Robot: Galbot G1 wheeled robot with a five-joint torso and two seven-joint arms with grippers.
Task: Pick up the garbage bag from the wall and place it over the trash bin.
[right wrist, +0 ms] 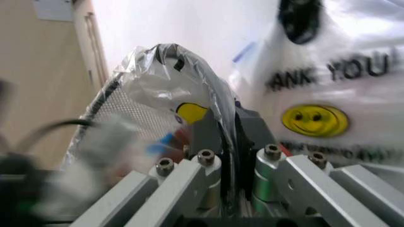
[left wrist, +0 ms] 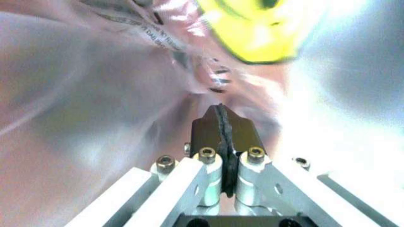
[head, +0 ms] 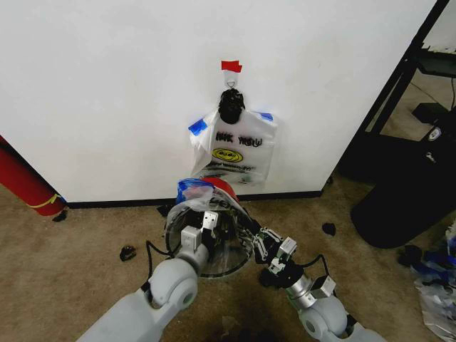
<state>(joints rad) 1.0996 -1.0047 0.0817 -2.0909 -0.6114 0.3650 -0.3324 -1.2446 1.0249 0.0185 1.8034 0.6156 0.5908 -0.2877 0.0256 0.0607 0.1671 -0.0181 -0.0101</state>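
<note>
I see the left gripper shut and empty inside the garbage bag, and the right gripper clamped on the bag, holding it draped over the trash bin near the wall.
</note>
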